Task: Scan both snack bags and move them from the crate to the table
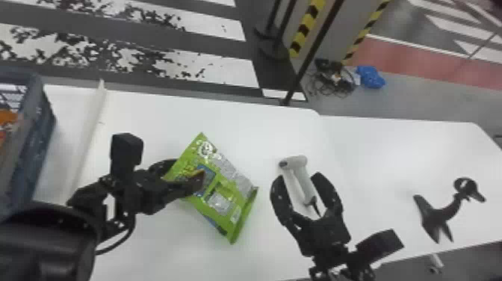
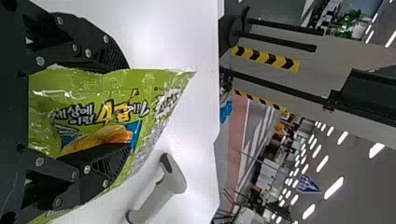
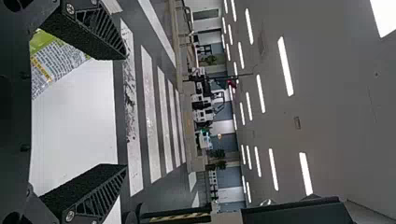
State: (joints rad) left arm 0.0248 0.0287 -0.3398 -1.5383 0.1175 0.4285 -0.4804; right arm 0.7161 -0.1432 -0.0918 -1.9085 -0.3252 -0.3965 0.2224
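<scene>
From where I'm standing: green snack bag (image 1: pixel 220 201) is in the left gripper (image 1: pixel 188 170), black fingers on either side, parted only by the bag's bulk; bag tilted over the white table (image 1: pixel 373 157), can't tell if its low edge touches. Right gripper (image 1: pixel 298 177) wide apart, grasping nothing; scanner (image 1: pixel 304 183) on the table, seen between its fingers from the head but not gripped. Orange packet (image 1: pixel 7 119) in the crate (image 1: pixel 31 149), robot's left, probably bag two. Handling guess: light, soft, puffy, slick film, contents easily crushed; would fold or swivel if pinched at one corner. Best hold is across the filled body near one side, mild squeeze, printed back left uncovered for the scan. Likely step: scanning bag one, so scanner pick-up next, by the handle, stiff and easy to grip
</scene>
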